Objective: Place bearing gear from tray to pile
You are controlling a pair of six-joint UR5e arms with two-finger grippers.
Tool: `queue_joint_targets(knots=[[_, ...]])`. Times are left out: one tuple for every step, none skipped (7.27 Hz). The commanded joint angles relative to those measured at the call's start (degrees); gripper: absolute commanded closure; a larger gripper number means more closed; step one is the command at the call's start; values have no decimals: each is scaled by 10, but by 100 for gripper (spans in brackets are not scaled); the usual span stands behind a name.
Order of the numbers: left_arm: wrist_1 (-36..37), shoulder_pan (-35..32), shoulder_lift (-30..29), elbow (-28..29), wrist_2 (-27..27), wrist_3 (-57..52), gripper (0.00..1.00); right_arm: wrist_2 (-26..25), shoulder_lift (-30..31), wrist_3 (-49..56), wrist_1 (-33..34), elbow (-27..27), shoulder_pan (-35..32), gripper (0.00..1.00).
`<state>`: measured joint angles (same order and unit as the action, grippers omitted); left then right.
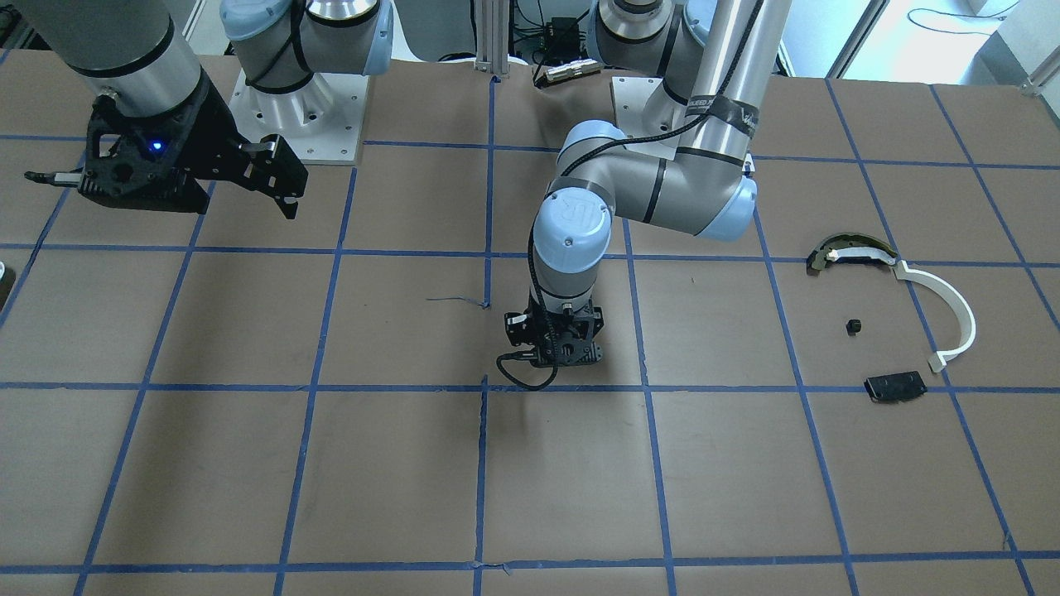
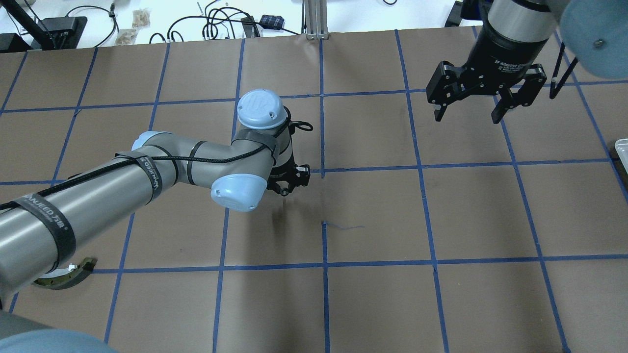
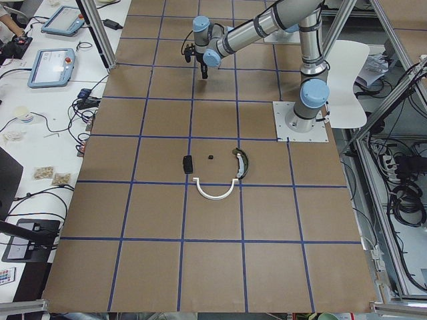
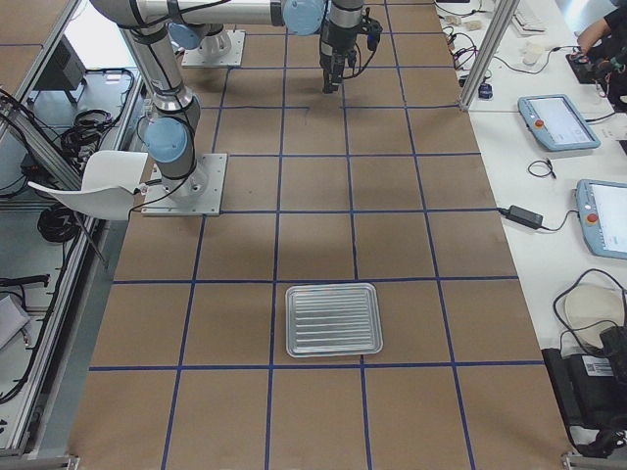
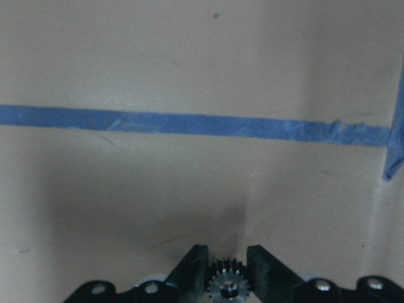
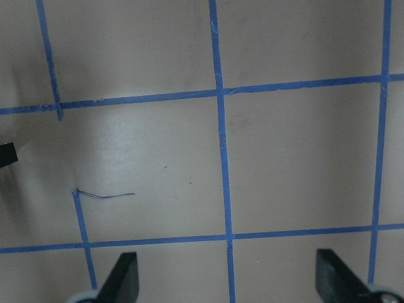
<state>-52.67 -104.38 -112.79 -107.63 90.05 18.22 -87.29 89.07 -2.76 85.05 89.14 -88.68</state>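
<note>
My left gripper (image 5: 227, 257) is shut on the small dark bearing gear (image 5: 227, 286) and holds it just above the brown table, near the middle (image 2: 285, 189). In the front view its fingers are hidden under the wrist (image 1: 555, 341). The pile lies far off on the robot's left: an olive-and-white curved piece (image 1: 846, 251), a white arc strip (image 1: 952, 308), a flat black plate (image 1: 894, 386) and a tiny black part (image 1: 854, 326). My right gripper (image 2: 468, 113) hangs open and empty, high over the table's right half. The metal tray (image 4: 333, 320) is empty.
Blue tape lines grid the brown table. A loose blue thread (image 2: 343, 226) lies beside the left gripper. The tray's edge shows at the overhead view's right border (image 2: 622, 147). The left arm covers most of the pile from overhead; only the olive piece (image 2: 73, 274) shows.
</note>
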Motion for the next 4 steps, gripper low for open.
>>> queue_joint_targets(knots=[[-71, 124, 41, 2, 10, -144, 100, 1, 22, -3, 7, 36, 0, 0], [-72, 198, 57, -10, 40, -269, 100, 0, 25, -2, 11, 41, 1, 0], [-71, 265, 63, -20, 63, -371, 100, -7, 25, -1, 10, 35, 3, 0], [-69, 321, 65, -26, 64, -441, 100, -32, 25, 2, 9, 31, 5, 0]])
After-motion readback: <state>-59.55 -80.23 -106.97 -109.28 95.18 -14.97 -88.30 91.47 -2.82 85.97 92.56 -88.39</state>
